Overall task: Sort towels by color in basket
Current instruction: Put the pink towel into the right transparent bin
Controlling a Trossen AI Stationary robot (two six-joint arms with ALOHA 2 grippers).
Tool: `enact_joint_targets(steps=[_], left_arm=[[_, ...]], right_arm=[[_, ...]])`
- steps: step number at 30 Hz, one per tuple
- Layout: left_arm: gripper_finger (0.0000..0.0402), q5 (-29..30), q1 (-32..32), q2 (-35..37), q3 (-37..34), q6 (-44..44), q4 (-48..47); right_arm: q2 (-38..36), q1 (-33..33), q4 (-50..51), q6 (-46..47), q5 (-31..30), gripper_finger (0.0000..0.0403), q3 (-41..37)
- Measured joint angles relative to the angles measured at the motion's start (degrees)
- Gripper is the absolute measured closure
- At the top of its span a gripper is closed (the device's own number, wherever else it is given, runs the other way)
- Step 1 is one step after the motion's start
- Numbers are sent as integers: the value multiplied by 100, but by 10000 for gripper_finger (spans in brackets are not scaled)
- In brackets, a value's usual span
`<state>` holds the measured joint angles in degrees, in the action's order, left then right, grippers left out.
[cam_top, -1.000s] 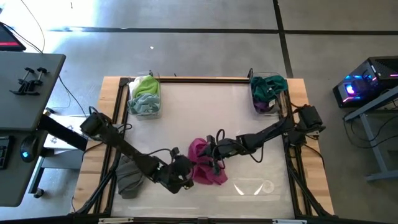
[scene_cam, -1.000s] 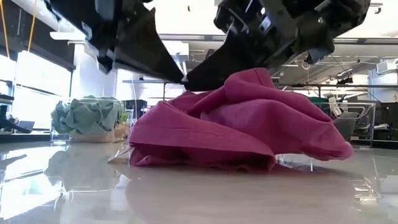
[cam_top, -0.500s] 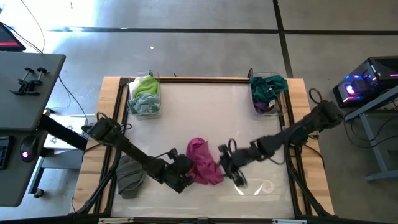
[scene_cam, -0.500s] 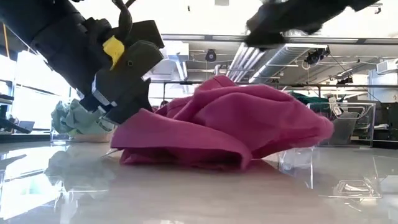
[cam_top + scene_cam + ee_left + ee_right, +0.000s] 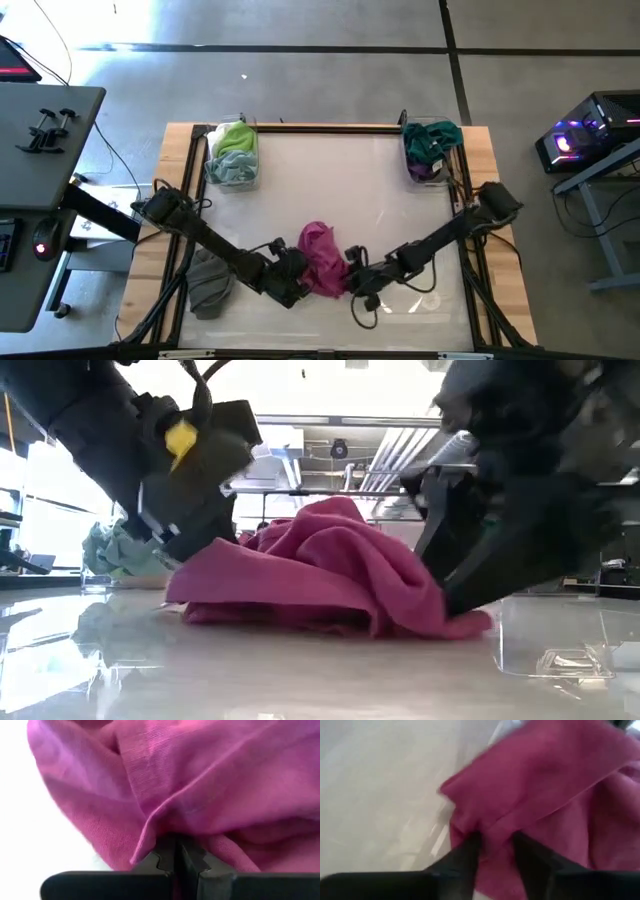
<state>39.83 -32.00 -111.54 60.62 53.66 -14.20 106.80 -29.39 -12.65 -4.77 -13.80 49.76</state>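
Pinching the magenta towel (image 5: pixel 322 259) at six o'clock on the tabletop (image 5: pixel 330 180): left gripper (image 5: pixel 176 854) clamping one fold, right gripper (image 5: pixel 495 845) straddling the opposite edge, probably for lifting.

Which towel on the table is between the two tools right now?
The magenta towel, mid-table, with the left tool and right tool at its sides. The grey towel lies apart.

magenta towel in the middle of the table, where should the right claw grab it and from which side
Grip the loose edge fold of the magenta towel on its right side, coming in low from the right. The towel lies crumpled in a mound, and that hem sits flat near the table, thin enough to pinch. The left claw is already shut on the opposite side, while the right claw is open at that fold.
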Motion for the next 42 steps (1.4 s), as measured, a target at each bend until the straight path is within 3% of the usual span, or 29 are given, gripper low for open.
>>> enact_joint_targets(steps=[5,13,17,21,23,25,27,29,33,37,42], left_arm=[[399,-108,-138,555,0,-406,-20],[399,-111,-669,1296,2,-1228,-454],[399,675,-792,1249,0,-1270,-343],[401,1565,-474,1269,0,-1400,571],[401,1356,-278,1288,0,-1926,1230],[401,707,-112,1289,2,-2663,1955],[401,126,-12,1289,2,-3136,2437],[401,12,44,1293,4,-3226,2471],[401,495,241,1289,4,-2377,1306],[401,540,473,1160,-49,-1114,-140],[401,410,515,911,-597,-342,-19]], right_arm=[[-9,159,33,195,35,386,0],[-495,167,31,171,-28,398,0],[-844,238,-89,137,77,393,0],[-889,538,-511,284,663,399,2],[-836,712,-718,524,821,399,3],[-817,906,-724,983,789,399,4],[-817,1120,-737,1689,485,400,4],[-817,1297,-680,2194,225,400,4],[-772,1477,-648,2267,309,400,4],[-764,1455,-541,2153,334,400,4],[-764,1384,-442,2152,51,386,7]])
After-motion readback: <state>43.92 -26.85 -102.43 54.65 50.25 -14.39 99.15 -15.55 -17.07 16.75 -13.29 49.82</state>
